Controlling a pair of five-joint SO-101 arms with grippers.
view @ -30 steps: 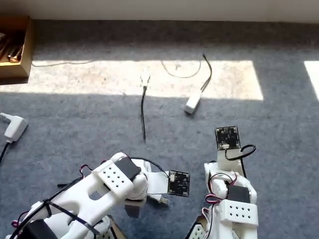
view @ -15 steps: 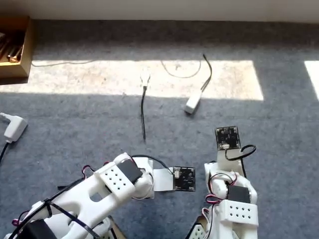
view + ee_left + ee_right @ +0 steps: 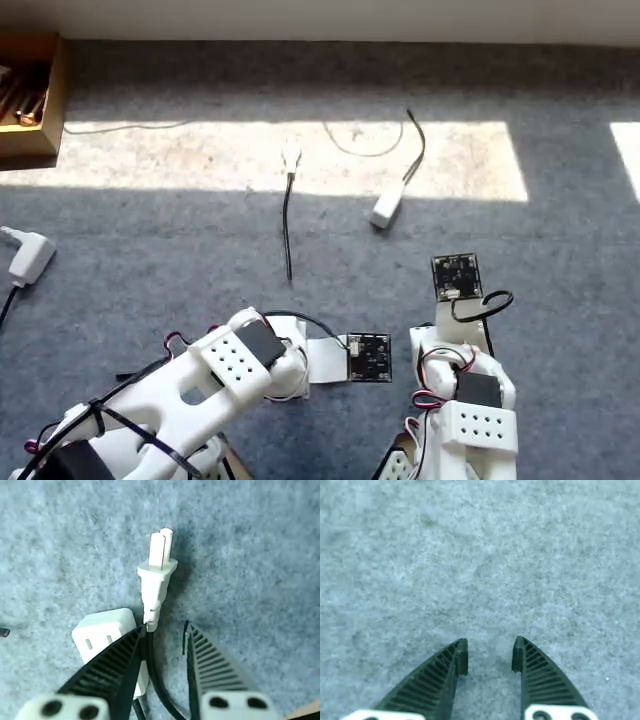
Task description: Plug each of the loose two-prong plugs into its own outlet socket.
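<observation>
Lying just beyond the parted left gripper [image 3: 165,632] is a white two-prong plug [image 3: 156,580] (black cord [image 3: 151,670]); right gripper [image 3: 490,656] also parted.

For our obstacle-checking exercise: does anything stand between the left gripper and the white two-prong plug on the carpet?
Nothing visible does. The left gripper is open, and the black cord runs between its fingers up to the white plug. The white outlet socket lies beside one finger, not in between.

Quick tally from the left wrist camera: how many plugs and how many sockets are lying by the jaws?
Two-prong plug: 1
Outlet socket: 1
Total: 2
</observation>
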